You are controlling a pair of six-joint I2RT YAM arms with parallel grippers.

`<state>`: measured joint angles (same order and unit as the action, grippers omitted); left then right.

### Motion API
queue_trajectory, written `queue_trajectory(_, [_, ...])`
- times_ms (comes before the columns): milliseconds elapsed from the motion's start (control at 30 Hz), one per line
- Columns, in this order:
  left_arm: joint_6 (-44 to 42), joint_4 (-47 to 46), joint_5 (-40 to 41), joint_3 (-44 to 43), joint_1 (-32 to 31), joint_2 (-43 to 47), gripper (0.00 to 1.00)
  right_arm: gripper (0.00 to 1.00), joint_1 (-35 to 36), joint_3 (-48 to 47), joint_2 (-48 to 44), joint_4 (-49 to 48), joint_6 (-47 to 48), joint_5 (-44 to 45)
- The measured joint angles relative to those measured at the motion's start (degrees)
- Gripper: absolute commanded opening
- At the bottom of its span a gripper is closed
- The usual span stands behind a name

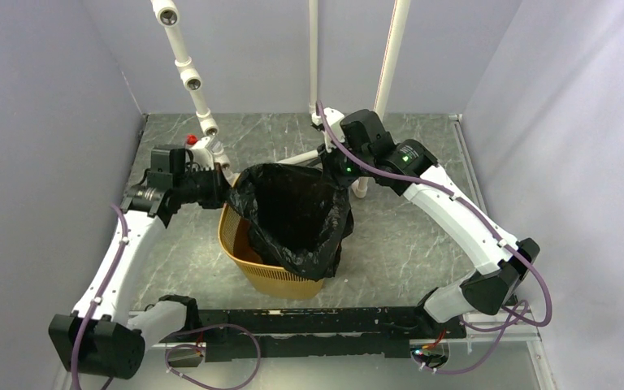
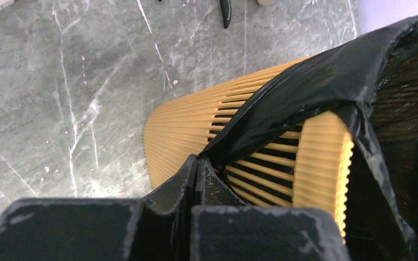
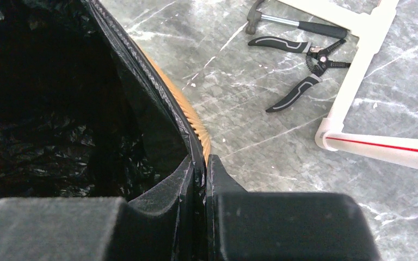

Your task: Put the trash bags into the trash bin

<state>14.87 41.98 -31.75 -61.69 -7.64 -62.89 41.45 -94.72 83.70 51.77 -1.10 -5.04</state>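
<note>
The yellow-orange trash bin (image 1: 244, 252) stands mid-table, and the black trash bag (image 1: 292, 211) hangs in it with its mouth stretched wide. My left gripper (image 1: 229, 188) is shut on the bag's left edge, just outside the bin's slitted wall (image 2: 185, 130); its tips (image 2: 198, 160) pinch the film (image 2: 326, 76). My right gripper (image 1: 337, 175) is shut on the bag's right edge. In the right wrist view its tips (image 3: 204, 160) clamp the plastic (image 3: 60, 109) right beside the bin's rim (image 3: 196, 128). The bag drapes over the bin's near side, while the left rim shows bare.
A white pipe frame (image 1: 187, 65) rises at the back, with another pipe section (image 3: 359, 70) lying on the table. A hammer (image 3: 294, 22) and black pliers (image 3: 305, 70) lie on the grey marble table (image 1: 406, 244) behind the bin. Walls close in on both sides.
</note>
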Motion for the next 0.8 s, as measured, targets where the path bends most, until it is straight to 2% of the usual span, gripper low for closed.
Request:
queue_trajectory(67, [1.6,-2.4,0.0,2.5,0.1,2.3,0.02,0.18,0.0,0.3,0.0,-0.4,-0.9,0.2])
queue_trajectory(167, [3.9,-4.0,0.6,5.1,0.2,5.2,0.02,0.29,0.0,0.5,0.0,-0.9,-3.3,1.1])
queue_trajectory(200, [4.5,-4.0,0.8,5.5,0.2,5.9,0.02,0.44,0.0,0.5,0.0,-0.9,-3.8,1.5])
queue_trajectory(267, [5.7,-4.0,1.3,6.3,0.3,7.1,0.03,0.67,-0.5,0.5,0.0,-0.9,-5.6,2.2])
queue_trajectory(333, [6.6,-4.0,1.9,7.2,0.3,8.4,0.03,0.77,-1.4,0.3,-0.1,-0.9,-7.0,3.6])
queue_trajectory(500, [7.0,-3.8,2.1,7.5,0.4,9.2,0.03,0.87,-2.9,-2.3,-0.8,-0.9,-9.7,5.7])
queue_trajectory(800, [6.2,-3.3,1.8,7.3,0.4,9.1,0.03,0.86,-3.2,-6.8,-5.6,2.2,-17.2,6.4])
